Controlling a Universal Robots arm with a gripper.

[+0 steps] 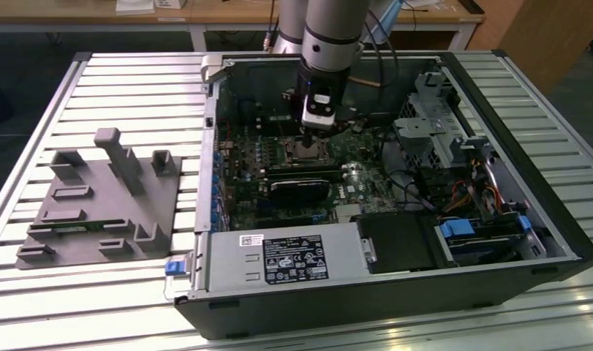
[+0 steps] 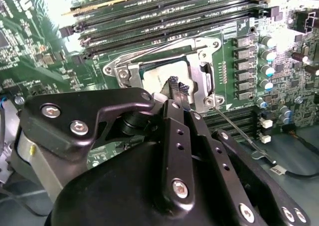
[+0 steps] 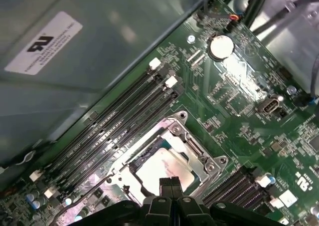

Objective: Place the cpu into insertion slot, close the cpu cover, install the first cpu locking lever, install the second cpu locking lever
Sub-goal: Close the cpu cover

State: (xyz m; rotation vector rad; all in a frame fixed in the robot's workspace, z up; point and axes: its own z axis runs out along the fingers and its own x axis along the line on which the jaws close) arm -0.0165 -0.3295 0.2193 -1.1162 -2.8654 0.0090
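Black fingers of the gripper [image 2: 178, 85] stand pressed together with no gap and nothing between them, their ribbed tips poised right over the edge of the socket; whether they touch the metal there cannot be told. Just beyond the tips in both wrist views lies the cpu [image 3: 162, 168], its pale silvery top flat and level inside the insertion slot [image 1: 304, 150]. The cpu cover [image 3: 192, 145] lies down around it as a bright metal frame, and the chip shows through its open window. In the second wrist view a thin wire lever [image 2: 244, 133] runs out from one corner of the socket, slanting across the green board; whether it is latched cannot be told. Beside the socket, on its far side from the gripper, run the long black memory slots [image 3: 114, 133], laid side by side, and farther across the board sits a round silver coin battery [image 3: 221, 46]. In the exterior view the arm [image 1: 330, 36] comes straight down into the open computer case [image 1: 276, 307], which lies on its side on a ribbed metal table [image 1: 130, 80]. At the near end of the case sits the power supply [image 1: 286, 256], and well apart, toward the exterior view's left, rests a grey moulded fixture [image 1: 101, 197].
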